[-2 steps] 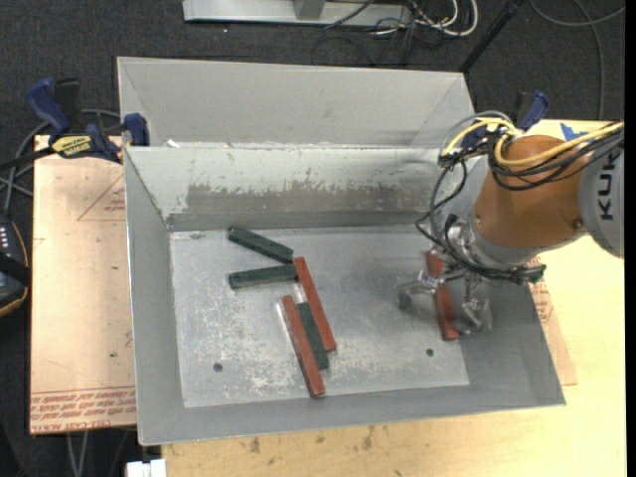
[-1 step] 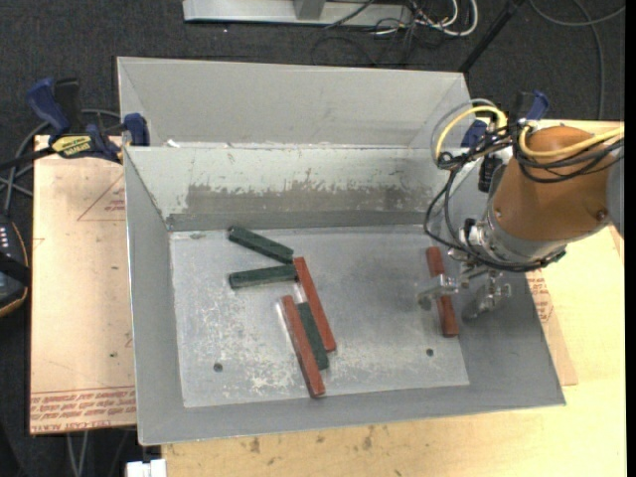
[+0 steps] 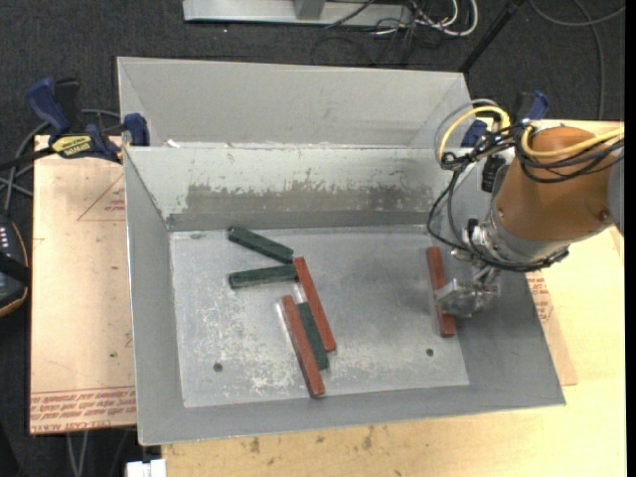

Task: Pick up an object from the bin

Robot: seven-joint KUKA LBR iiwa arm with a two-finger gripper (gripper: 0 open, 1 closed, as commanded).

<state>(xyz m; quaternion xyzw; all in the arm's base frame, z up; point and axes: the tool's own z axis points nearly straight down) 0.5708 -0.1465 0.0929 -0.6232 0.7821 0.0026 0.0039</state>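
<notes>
Camera view: our gripper (image 3: pixel 465 296) is over the red bar (image 3: pixel 435 266) near the bin (image 3: pixel 298 182) right wall; its grip we cannot tell; we should straddle it squarely.

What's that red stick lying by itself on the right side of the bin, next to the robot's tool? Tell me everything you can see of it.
The red stick is a slim, straight, reddish-brown bar with a matte look, perhaps painted wood or plastic. It lies flat on the floor of the bin at the right, running nearly front to back, well apart from the other sticks clustered left of the middle. The tool hangs over its nearer half and covers part of it; whether they touch I cannot tell.
</notes>
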